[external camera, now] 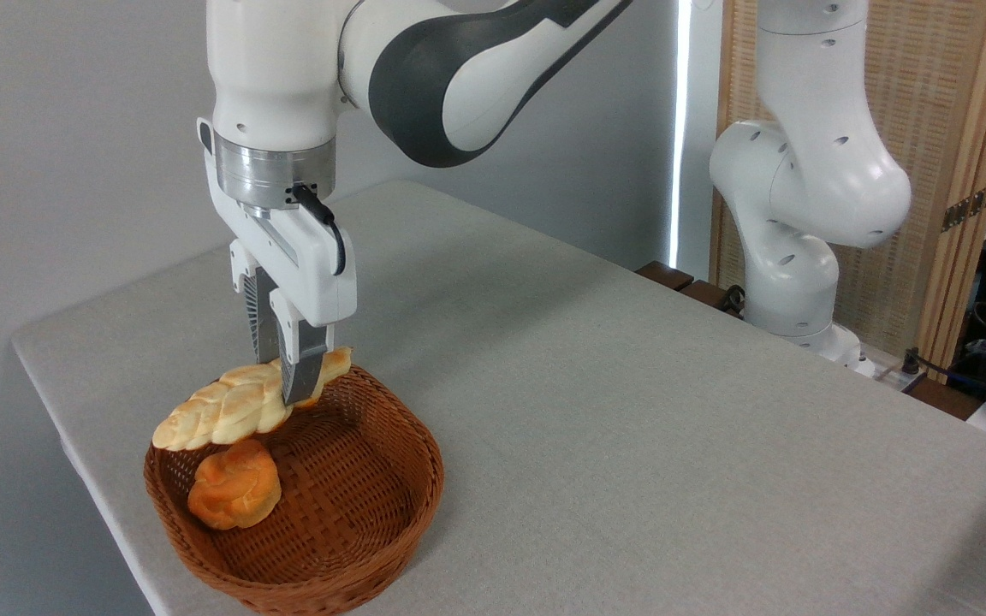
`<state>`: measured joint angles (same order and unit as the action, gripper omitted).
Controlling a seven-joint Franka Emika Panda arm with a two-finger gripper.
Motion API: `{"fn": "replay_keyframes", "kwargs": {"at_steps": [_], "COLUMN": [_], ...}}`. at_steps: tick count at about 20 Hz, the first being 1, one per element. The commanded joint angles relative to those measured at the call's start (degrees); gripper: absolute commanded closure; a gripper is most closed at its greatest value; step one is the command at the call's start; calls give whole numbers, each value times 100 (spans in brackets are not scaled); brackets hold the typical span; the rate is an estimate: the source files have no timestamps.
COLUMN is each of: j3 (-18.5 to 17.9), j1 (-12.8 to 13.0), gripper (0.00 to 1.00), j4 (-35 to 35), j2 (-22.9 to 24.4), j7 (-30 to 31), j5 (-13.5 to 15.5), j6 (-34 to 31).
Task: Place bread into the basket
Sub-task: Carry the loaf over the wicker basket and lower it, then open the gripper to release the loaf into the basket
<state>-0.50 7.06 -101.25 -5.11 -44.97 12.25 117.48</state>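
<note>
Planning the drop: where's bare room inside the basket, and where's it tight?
Free: the basket floor's right and near part, bordered by the rim and the bun. Crowded: the far-left side, where the bread in the pincer spans the rim just above the bun.

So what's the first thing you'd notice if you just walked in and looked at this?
The big white robot arm, with its gripper pinching a braided bread over the back edge of the basket at the table's near left corner. Next, the round orange bun sitting inside the basket, just below the bread.
</note>
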Motion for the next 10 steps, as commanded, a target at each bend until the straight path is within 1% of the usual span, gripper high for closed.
{"fn": "replay_keyframes", "kwargs": {"at_steps": [1,10], "j3": [-65,-109], "j1": [14,-3], "gripper": [0,0], "j4": [61,88], "j2": [1,80], "j7": [-117,-108], "j5": [49,49], "j6": [12,-58]}}
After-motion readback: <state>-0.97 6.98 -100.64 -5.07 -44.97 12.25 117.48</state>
